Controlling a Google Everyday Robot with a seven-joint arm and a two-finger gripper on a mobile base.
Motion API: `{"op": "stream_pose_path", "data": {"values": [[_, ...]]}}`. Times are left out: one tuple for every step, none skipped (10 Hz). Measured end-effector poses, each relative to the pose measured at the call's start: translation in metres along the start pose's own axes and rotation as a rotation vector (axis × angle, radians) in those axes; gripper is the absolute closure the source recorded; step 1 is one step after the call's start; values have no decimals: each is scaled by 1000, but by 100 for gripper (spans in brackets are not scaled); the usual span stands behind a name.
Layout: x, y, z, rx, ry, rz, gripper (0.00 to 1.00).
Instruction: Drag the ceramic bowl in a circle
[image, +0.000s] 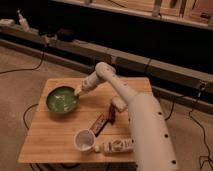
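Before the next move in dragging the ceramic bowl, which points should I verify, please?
1. Hand at the right rim of the ceramic bowl: ok.
2. Firm hold on the rim: cannot tell.
3. Bowl upright on the table: ok.
4. Margin to the nearest table edge: probably not ok, the bowl lies close to it.
5. White cup and snack bar apart from the bowl: ok.

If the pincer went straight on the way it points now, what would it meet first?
The ceramic bowl: the pincer sits at its rim, pointing down-left into it. Whether they already touch is unclear.
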Motion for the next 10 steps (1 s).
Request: {"op": "stream_pose_path", "data": {"values": [[-11,-12,11,24,-41,-35,100],[-22,-17,16,37,-68,-61,100],[-34,-17,15,38,-88,-80,100],[-47,-12,9,28,-104,-88,100],[-63,-3,-1,6,-117,-88,100],[-78,8,-11,-14,-125,-79,100],[-92,18,-24,-32,-127,-66,100],[-105,26,-38,-47,-118,-59,100],[-108,32,-51,-59,-91,-53,100],[-108,38,-67,-72,-50,-49,99]]}}
